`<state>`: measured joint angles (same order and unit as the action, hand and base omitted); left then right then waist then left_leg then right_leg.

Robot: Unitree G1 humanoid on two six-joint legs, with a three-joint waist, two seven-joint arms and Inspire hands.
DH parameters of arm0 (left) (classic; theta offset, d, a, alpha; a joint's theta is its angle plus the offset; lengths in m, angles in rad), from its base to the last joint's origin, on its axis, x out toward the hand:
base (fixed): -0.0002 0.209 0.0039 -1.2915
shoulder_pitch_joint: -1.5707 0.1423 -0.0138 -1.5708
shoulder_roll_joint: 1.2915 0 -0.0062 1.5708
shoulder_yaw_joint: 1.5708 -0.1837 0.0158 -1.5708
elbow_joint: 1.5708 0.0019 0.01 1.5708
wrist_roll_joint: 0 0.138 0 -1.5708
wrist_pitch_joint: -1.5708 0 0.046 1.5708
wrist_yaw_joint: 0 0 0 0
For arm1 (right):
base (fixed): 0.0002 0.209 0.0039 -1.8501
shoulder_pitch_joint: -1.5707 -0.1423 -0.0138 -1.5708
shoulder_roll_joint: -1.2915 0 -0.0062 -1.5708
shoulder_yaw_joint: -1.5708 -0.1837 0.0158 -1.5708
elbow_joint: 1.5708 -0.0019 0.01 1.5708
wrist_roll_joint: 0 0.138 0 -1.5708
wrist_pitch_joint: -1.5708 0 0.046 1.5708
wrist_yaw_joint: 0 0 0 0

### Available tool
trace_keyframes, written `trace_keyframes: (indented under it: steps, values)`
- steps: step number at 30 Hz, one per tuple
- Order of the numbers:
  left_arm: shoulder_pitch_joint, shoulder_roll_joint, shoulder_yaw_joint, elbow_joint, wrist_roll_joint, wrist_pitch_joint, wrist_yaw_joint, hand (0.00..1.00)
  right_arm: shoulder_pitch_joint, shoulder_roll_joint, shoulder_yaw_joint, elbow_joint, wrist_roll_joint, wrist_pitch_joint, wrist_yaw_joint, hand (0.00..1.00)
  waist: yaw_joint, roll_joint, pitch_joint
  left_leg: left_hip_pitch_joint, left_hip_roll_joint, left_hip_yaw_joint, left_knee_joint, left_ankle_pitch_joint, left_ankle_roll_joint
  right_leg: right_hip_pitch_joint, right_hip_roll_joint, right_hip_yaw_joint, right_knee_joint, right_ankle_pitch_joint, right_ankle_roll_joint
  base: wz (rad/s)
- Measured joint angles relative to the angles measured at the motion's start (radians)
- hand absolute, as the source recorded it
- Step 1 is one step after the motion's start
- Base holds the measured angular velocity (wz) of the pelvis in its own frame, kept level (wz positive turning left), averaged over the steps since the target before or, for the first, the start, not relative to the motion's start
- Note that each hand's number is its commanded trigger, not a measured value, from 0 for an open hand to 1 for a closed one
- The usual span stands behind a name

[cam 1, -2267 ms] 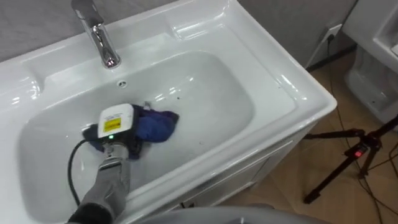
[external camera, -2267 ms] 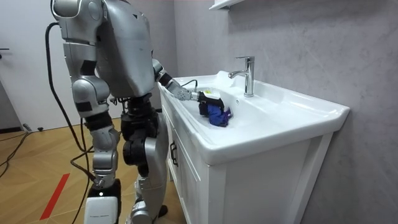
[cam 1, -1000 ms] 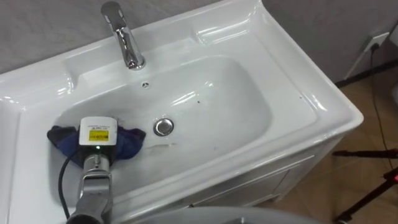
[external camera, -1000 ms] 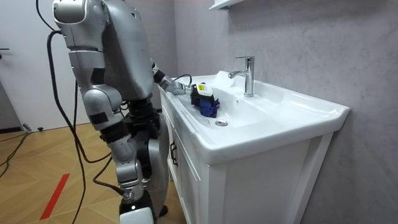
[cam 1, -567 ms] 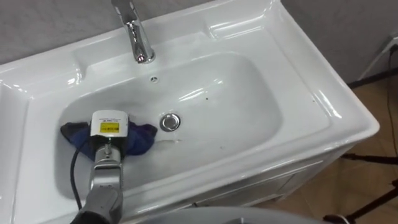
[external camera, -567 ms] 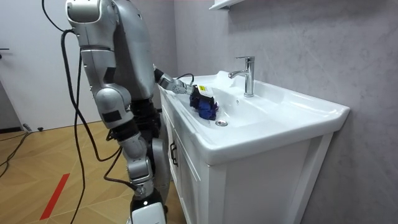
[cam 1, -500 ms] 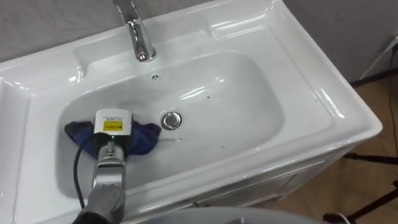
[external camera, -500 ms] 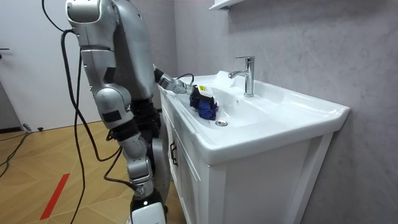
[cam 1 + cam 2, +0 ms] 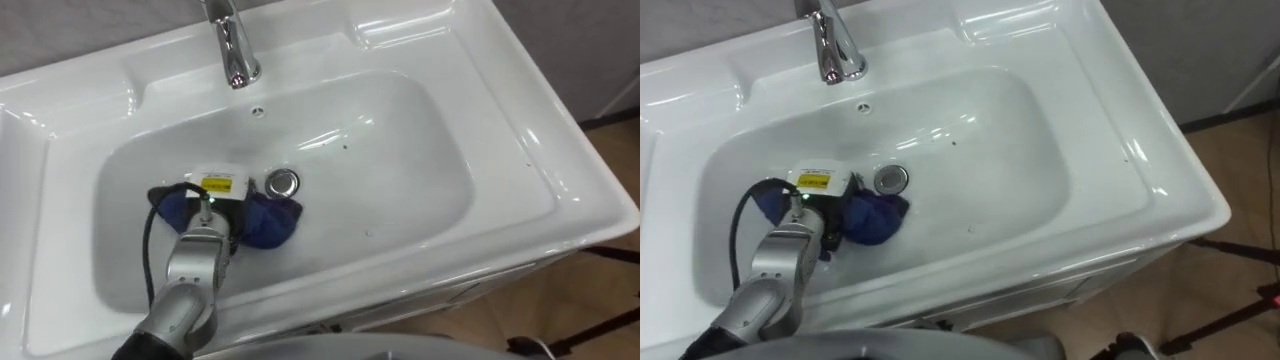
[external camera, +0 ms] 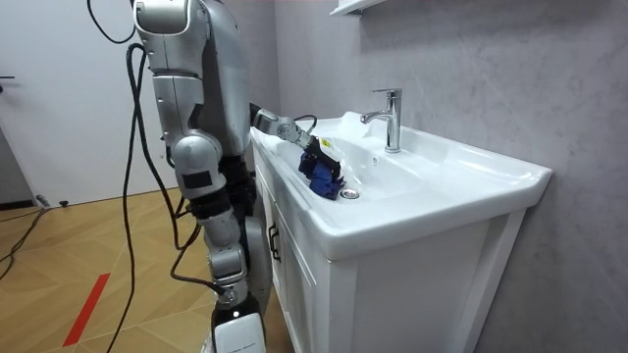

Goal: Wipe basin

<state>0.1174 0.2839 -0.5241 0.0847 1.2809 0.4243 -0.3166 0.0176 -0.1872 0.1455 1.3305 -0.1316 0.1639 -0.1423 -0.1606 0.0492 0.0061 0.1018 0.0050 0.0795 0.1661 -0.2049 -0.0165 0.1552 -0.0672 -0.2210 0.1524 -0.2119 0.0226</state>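
Overhead, left hand (image 9: 212,205) on cloth (image 9: 272,222) beside drain (image 9: 283,182) (grip: cannot tell); room view: robot at basin (image 10: 437,218).

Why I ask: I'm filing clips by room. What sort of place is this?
Most likely a bathroom or washroom: a white ceramic basin with a chrome tap, set on a white vanity cabinet against a grey wall.

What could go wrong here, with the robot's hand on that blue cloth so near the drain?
The blue cloth lies right beside the open drain, so an edge might snag or bunch there under the left hand. A stroke toward the back of the basin could knock the hand against the faucet. The cloth looks crumpled, so it may slip out from under the hand.
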Motion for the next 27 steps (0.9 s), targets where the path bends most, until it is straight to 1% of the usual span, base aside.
trace_keyframes:
  steps: [6, 9, 11, 14, 17, 19, 21, 23, 25, 27]
  values:
    - [-0.012, -0.009, -0.002, -0.037, -0.012, -0.009, -0.081, 1.00, 0.011, 0.001, 0.010, 0.000, 0.053, -0.001, -0.009, 0.00, -0.003, -0.001, 0.0024, -0.003, 0.001, 0.002, 0.000, 0.000, 0.000, -0.004, 0.001, 0.005, 0.000, 0.000, 0.000, -0.01]
    - [-0.019, -0.022, -0.007, -0.048, -0.014, -0.012, -0.111, 1.00, 0.011, 0.001, 0.011, 0.002, 0.055, -0.005, -0.009, 0.00, -0.007, -0.001, 0.0029, -0.004, 0.001, 0.002, 0.001, 0.000, 0.000, -0.004, 0.001, 0.007, 0.000, 0.000, 0.001, 0.00]
    - [-0.036, -0.032, -0.012, -0.047, -0.018, -0.019, -0.135, 1.00, 0.010, 0.002, 0.025, 0.003, 0.056, -0.013, -0.010, 0.00, -0.008, -0.004, 0.0058, -0.004, 0.001, 0.002, 0.002, 0.000, 0.000, -0.002, 0.001, 0.007, 0.000, 0.001, 0.001, 0.00]
    - [-0.043, -0.041, -0.011, -0.047, -0.034, -0.034, -0.138, 1.00, 0.008, 0.007, 0.032, 0.005, 0.060, -0.021, -0.017, 0.00, -0.013, -0.006, 0.0089, -0.004, 0.002, 0.002, 0.003, 0.000, 0.001, -0.001, 0.002, 0.008, 0.000, 0.001, 0.001, 0.00]
    - [-0.044, -0.045, -0.011, -0.051, -0.034, -0.039, -0.142, 1.00, 0.004, 0.014, 0.040, 0.005, 0.064, -0.025, -0.022, 0.00, -0.023, -0.007, 0.0108, -0.003, 0.002, 0.004, 0.003, 0.000, 0.001, -0.002, 0.002, 0.009, 0.000, 0.001, 0.001, 0.00]
    - [-0.049, -0.047, -0.011, -0.052, -0.034, -0.043, -0.151, 1.00, 0.003, 0.018, 0.040, 0.007, 0.074, -0.035, -0.022, 0.00, -0.024, -0.008, 0.0119, -0.003, 0.002, 0.008, 0.003, 0.000, 0.001, -0.003, 0.002, 0.014, -0.001, 0.001, 0.001, -0.06]
    - [-0.053, -0.054, -0.011, -0.052, -0.034, -0.047, -0.153, 1.00, 0.001, 0.020, 0.040, 0.007, 0.088, -0.040, -0.022, 0.00, -0.024, -0.009, 0.0133, -0.003, 0.002, 0.013, 0.002, 0.000, 0.001, -0.005, 0.002, 0.017, -0.001, 0.001, 0.002, -0.06]
    - [-0.060, -0.067, -0.011, -0.052, -0.034, -0.048, -0.153, 1.00, -0.002, 0.025, 0.040, 0.008, 0.109, -0.041, -0.026, 0.00, -0.025, -0.014, 0.0160, -0.003, 0.002, 0.014, 0.000, 0.000, 0.001, -0.007, 0.002, 0.020, -0.001, 0.001, 0.003, 0.00]
    - [-0.062, -0.078, -0.011, -0.052, -0.034, -0.048, -0.153, 1.00, -0.002, 0.027, 0.040, 0.008, 0.116, -0.041, -0.029, 0.00, -0.025, -0.015, 0.0169, -0.004, 0.001, 0.016, -0.001, 0.000, 0.001, -0.010, 0.002, 0.025, 0.000, 0.002, 0.003, -0.03]
    - [-0.070, -0.082, -0.016, -0.052, -0.041, -0.049, -0.149, 1.00, -0.002, 0.027, 0.050, 0.008, 0.127, -0.041, -0.030, 0.00, -0.028, -0.017, 0.0185, -0.005, 0.001, 0.015, -0.001, 0.000, 0.001, -0.012, 0.002, 0.027, 0.000, 0.002, 0.003, -0.02]
